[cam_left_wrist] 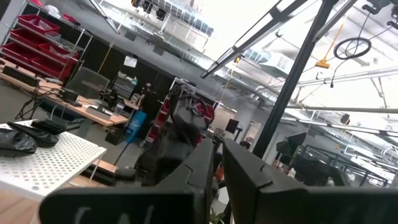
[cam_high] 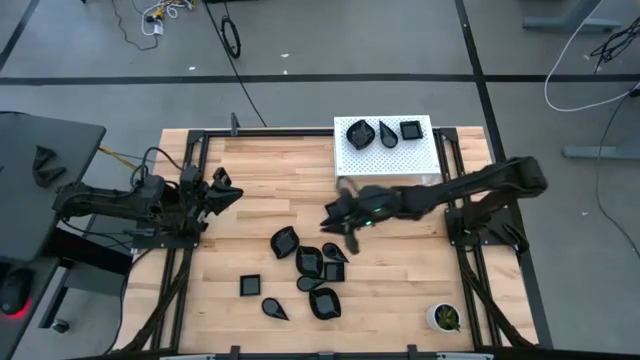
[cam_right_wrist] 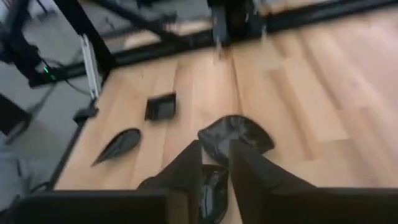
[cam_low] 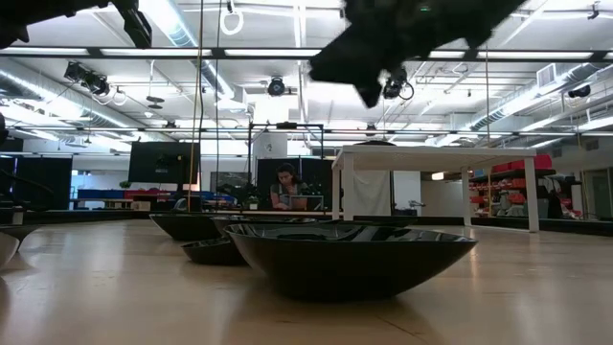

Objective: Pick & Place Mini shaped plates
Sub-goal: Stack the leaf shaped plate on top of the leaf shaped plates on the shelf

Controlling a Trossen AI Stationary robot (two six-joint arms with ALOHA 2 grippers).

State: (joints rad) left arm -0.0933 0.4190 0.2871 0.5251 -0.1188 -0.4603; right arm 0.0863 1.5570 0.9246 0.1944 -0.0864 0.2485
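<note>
Right gripper (cam_right_wrist: pixel 214 163) hangs above the table, fingers nearly together above the black plates; nothing is held

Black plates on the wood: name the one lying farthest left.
The small square plate, alone at the cluster's left edge; the teardrop plate and the rest lie farther right.

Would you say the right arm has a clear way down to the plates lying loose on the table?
Probably yes: the right gripper hangs just above the loose plates, with nothing between, and the left gripper waits well off to the side.
</note>
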